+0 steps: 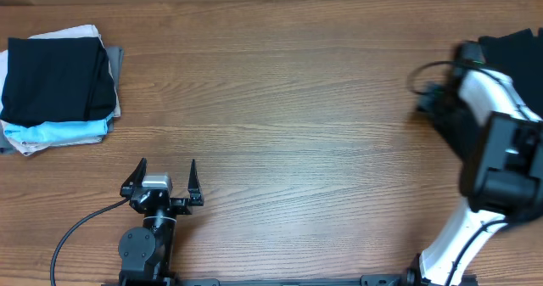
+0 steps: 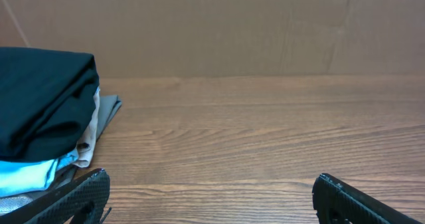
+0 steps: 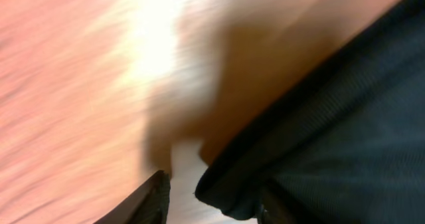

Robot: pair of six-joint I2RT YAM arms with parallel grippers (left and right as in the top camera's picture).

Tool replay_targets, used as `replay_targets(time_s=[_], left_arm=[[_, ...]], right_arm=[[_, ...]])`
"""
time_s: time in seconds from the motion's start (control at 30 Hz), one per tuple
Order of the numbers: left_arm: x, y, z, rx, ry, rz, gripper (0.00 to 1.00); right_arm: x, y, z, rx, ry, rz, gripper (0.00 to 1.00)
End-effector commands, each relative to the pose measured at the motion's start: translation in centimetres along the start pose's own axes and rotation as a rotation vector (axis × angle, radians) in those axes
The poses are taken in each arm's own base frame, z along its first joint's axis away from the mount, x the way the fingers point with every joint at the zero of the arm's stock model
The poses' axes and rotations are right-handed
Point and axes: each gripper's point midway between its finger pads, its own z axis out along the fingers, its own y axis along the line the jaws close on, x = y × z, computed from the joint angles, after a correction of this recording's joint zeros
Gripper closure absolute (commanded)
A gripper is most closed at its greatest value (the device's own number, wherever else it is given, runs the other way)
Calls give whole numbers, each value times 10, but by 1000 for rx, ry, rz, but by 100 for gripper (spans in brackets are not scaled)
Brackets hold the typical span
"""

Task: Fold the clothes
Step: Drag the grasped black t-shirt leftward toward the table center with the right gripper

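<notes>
Black garment (image 1: 516, 48): one, far right, edge between fingers of right gripper (image 3: 212, 196), grip unclear. Folded stack (image 1: 59, 82): one, black-topped. Left gripper (image 1: 165, 180): wide open, empty.

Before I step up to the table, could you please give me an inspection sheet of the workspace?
Surface: wooden table, no spills seen.
Job's things: black T-shirt, bunched at the far right edge, partly out of view.
Clutter: stack of folded garments, far left, black piece on top.
Pincers: left pincer open, above bare wood; right pincer at the T-shirt's edge, blurred, grip unclear.
Cables: black cable trailing at near left; second cable looping at right.
Surroundings: brown board wall behind the table.
</notes>
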Motion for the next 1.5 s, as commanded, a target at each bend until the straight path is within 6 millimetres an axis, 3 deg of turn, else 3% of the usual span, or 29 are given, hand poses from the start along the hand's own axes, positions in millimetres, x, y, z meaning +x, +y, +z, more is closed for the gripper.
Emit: replay_targets(time_s=[0.0, 0.1, 0.3, 0.4, 0.5, 0.63, 0.77, 1.0, 1.23, 1.47], left_arm=[[-1, 0, 0, -6, -10, 19, 0], [-1, 0, 0, -6, -10, 19, 0], [-1, 0, 0, -5, -10, 19, 0], [-1, 0, 0, -5, -10, 19, 0], [-1, 0, 0, -5, -10, 19, 0], [-1, 0, 0, -5, -10, 19, 0], [-1, 0, 0, -5, -10, 19, 0], [-1, 0, 0, -5, -10, 19, 0], [-1, 0, 0, -6, -10, 19, 0], [-1, 0, 0, -5, -10, 19, 0]], right_arm=[[46, 87, 6, -194, 103, -98, 51], [71, 147, 2, -282, 95, -234, 44], [121, 241, -13, -485, 75, -452, 27], [133, 271, -24, -571, 52, -516, 21], [129, 288, -40, -637, 33, -554, 21], [106, 284, -64, -627, -9, -569, 23], [71, 253, -80, -479, -70, -504, 28], [30, 184, -64, -171, -145, -349, 55], [38, 171, -34, -144, -118, -309, 73], [45, 166, -10, -151, -119, -258, 74]])
